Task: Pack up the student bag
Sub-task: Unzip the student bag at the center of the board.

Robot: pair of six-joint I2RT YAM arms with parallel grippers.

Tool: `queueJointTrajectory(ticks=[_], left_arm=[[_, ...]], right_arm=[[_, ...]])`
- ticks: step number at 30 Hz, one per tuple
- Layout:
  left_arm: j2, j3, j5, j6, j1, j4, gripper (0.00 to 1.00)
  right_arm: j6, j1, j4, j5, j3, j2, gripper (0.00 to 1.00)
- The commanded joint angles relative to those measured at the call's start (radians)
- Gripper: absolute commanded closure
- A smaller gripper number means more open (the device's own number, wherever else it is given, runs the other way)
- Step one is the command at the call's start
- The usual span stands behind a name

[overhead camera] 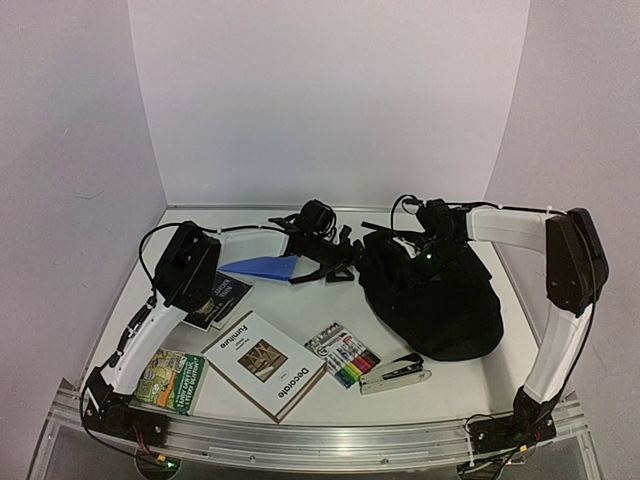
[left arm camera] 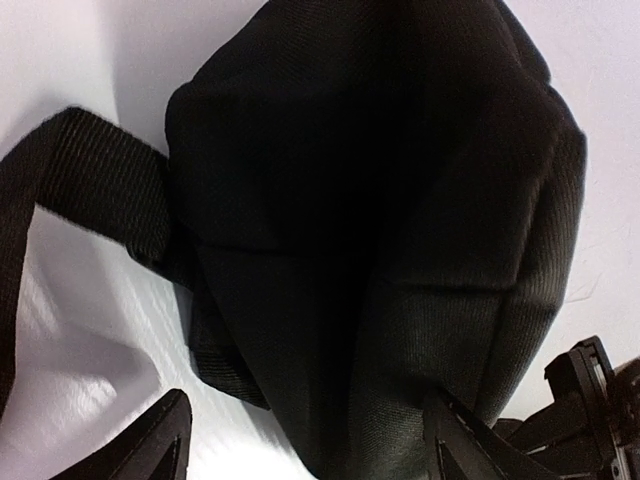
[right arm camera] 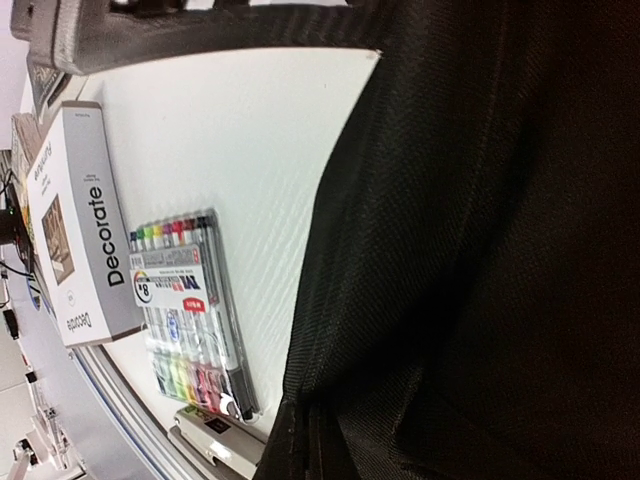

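The student bag [right arm camera: 480, 250] fills both wrist views, slumped on the worktop's [overhead camera: 330, 310] right side. My right hand [overhead camera: 431, 238], at its top, is closed, but I can't see fabric caught: a lift may slip. My left hand [left arm camera: 310, 445] gapes over a fold; dragging could sweep the marker pack [overhead camera: 342, 357]

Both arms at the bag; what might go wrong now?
The right tool is shut at the top of the student bag; if it missed the fabric, lifting opens nothing. The left tool stands open near a loose strap and might snag it. Dragging the bag could sweep the stapler.
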Motion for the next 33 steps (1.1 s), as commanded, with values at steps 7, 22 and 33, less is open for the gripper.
queueJointTrajectory(ticks=[7, 22, 33], left_arm=[[0.003, 0.034, 0.043, -0.096, 0.005, 0.164, 0.45], [-0.097, -0.085, 0.094, -0.101, 0.018, 0.221, 0.23], [-0.242, -0.230, 0.061, -0.012, 0.013, 0.222, 0.20]], right_arm=[[0.001, 0.030, 0.027, -0.051, 0.158, 0.040, 1.00], [-0.054, 0.043, 0.026, -0.018, 0.180, 0.047, 1.00], [-0.054, 0.043, 0.024, -0.010, 0.223, 0.091, 1.00]])
